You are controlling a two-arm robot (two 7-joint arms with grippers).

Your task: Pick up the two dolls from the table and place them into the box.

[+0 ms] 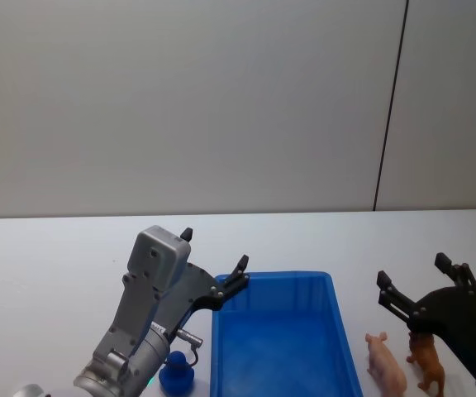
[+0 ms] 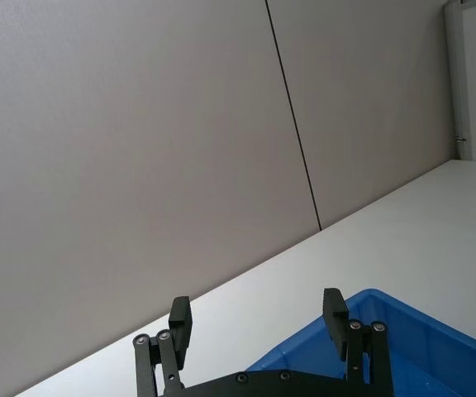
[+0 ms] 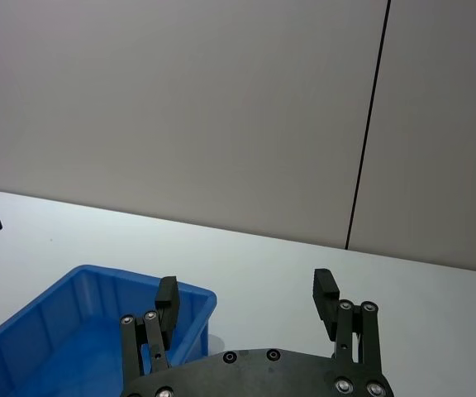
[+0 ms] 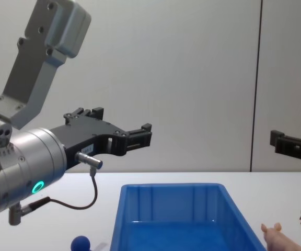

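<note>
- The left end effector has its fingers apart and holds nothing. It hangs raised by the far left corner of the box.
- The right end effector is also spread and empty, raised above the lion, right of the box.
- The pig stands on the counter just beside the box's right wall, with the lion just right of it.
</note>
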